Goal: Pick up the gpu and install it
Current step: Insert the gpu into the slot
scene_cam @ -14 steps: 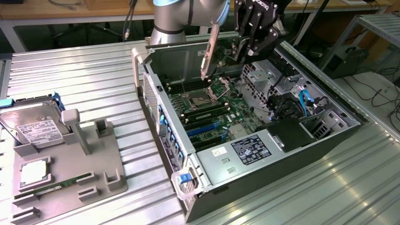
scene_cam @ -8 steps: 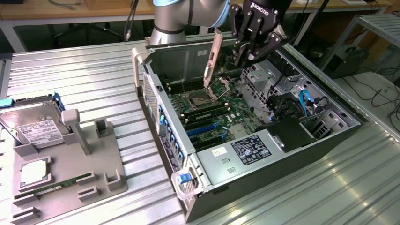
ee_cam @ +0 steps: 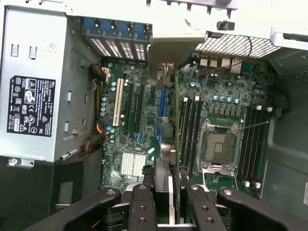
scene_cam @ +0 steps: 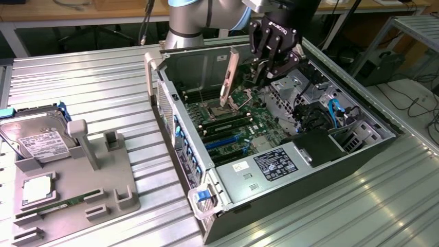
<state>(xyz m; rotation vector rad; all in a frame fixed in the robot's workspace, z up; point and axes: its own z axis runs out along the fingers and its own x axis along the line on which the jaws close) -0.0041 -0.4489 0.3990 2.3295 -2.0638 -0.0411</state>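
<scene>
I hold the gpu (scene_cam: 230,77) upright over the open computer case (scene_cam: 205,206), its pale metal bracket toward the case's rear wall. In the wrist view the gpu (ee_cam: 166,144) runs edge-on away from my fingers, above the motherboard (ee_cam: 216,96), roughly in line with a blue slot (ee_cam: 162,103) and beside a white slot (ee_cam: 118,103). My gripper (scene_cam: 264,77) (ee_cam: 167,204) is shut on the card's near end, with one black finger (ee_cam: 142,202) on each side. I cannot tell whether the card's lower edge touches a slot.
The case lies on its side on a ribbed metal table (scene_cam: 357,216). Inside are the power supply (ee_cam: 33,96), the CPU socket (ee_cam: 219,144) and memory slots. At the exterior view's left, a grey fixture (scene_cam: 103,175) holds a hard drive (scene_cam: 34,134), a chip (scene_cam: 38,188) and a memory stick (scene_cam: 61,203).
</scene>
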